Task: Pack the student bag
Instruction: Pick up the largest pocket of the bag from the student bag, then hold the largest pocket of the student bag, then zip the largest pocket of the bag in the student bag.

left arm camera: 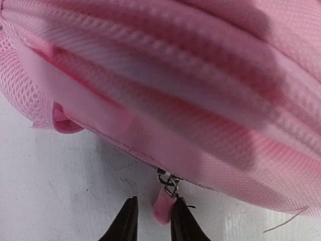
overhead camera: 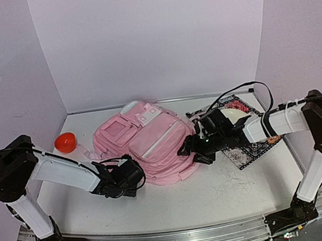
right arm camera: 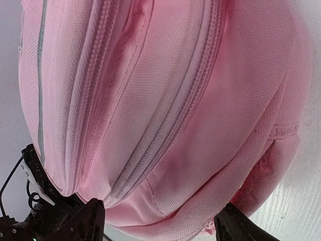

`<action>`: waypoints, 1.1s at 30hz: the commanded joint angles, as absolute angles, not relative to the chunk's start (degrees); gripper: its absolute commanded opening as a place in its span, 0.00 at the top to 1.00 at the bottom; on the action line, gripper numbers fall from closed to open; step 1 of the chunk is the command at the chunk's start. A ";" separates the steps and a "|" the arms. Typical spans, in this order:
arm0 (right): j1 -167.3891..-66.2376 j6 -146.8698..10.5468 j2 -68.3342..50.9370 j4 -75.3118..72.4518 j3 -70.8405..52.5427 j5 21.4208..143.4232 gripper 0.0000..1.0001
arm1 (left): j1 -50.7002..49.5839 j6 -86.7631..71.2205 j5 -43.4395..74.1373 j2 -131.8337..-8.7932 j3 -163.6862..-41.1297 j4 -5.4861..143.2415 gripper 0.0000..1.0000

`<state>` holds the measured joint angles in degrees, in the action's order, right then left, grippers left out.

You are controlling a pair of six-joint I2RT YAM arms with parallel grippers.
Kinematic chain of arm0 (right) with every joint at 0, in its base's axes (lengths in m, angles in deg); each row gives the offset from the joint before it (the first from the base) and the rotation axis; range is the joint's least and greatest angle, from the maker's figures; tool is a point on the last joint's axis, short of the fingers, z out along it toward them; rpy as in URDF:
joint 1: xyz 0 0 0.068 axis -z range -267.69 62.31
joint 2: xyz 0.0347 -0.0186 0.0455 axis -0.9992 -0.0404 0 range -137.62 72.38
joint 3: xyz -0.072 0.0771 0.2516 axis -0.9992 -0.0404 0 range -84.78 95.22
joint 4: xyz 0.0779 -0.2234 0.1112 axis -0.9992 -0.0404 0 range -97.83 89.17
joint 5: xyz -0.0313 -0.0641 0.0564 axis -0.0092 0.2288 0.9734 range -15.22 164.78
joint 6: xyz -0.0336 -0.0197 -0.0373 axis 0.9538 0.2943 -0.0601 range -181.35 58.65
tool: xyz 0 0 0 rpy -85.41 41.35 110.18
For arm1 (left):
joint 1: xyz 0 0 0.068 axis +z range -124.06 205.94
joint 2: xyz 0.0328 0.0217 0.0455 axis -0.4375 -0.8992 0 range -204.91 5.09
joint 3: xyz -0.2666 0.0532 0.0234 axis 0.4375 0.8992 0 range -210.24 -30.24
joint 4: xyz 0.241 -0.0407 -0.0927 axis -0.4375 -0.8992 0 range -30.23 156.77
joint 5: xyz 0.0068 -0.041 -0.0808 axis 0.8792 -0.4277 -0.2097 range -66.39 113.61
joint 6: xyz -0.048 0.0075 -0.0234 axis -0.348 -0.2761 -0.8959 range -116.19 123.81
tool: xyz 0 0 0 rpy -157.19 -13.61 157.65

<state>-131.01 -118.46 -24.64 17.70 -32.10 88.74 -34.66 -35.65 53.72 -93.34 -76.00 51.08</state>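
Student bag (overhead camera: 147,147): I see it lying flat mid-surface (overhead camera: 220,190), front pockets up, between my two arms.
Zip pull (left arm camera: 163,207): pink, hanging off the bag's near-left edge.
Left pincer (left arm camera: 153,217): fingers narrowly apart either side of the pull, with a sliver of gap on one side.
Right pincer (right arm camera: 160,221): fingers wide, straddling the bag's right end; I cannot tell if they squeeze it.
Orange bowl (overhead camera: 65,142): left of the bag, apart.
Patterned cloth (overhead camera: 247,147): under my right arm.

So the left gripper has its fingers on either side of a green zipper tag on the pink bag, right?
Not quite. The zipper tag is pink, like the student bag, not green. The left wrist view shows it hanging between the fingers of the left gripper.
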 commanded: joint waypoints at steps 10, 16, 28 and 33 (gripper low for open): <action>-134.80 -120.93 -28.40 22.67 -29.90 92.43 0.79 | -35.60 -35.45 38.05 -86.78 -77.18 48.93 1.00; -136.31 -123.39 -31.51 26.62 -25.49 92.92 1.00 | -36.10 -35.73 29.46 -82.77 -78.91 50.01 1.00; -138.75 -123.88 -38.63 27.98 -14.36 92.57 1.00 | -40.34 -34.35 18.21 -88.70 -90.30 57.91 1.00; -139.35 -121.94 -38.90 28.24 -14.01 93.11 1.00 | -41.12 -34.01 15.98 -92.74 -94.42 59.87 1.00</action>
